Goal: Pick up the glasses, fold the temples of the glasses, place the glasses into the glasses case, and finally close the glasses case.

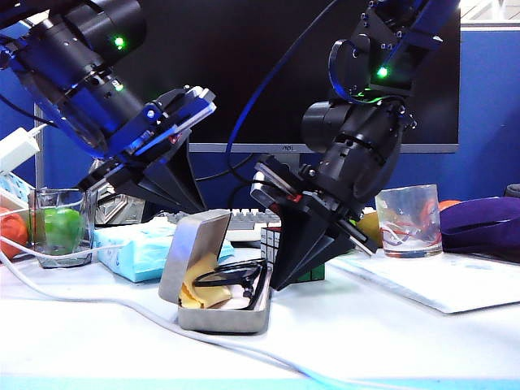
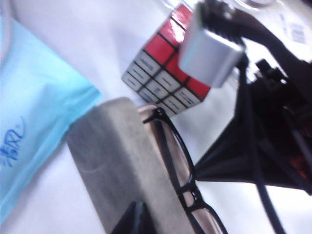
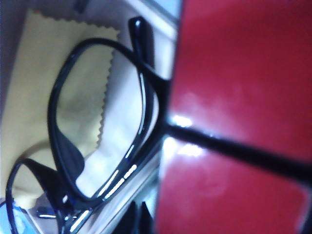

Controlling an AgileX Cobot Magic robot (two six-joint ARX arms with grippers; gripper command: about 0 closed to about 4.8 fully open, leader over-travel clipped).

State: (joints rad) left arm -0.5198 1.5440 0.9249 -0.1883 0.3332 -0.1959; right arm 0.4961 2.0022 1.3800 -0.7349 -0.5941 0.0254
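Glasses [image 1: 236, 276] light, brittle, in case [image 1: 223, 318]. Lid [image 1: 193, 252] stiff: push at 10 o'clock edge. Left gripper [image 1: 191, 203], right gripper [image 1: 280, 280] both closed, empty.

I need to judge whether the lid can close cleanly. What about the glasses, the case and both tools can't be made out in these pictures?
- Temples: folded or not is unclear; glasses case wall hides them in the exterior view, both wrist views blur.
- Glasses: whether fully seated is unclear; they lean on the rim.
- Right tool: tip contact with the frame is hidden by its own fingers.
- Left tool: tip hidden behind the lid.
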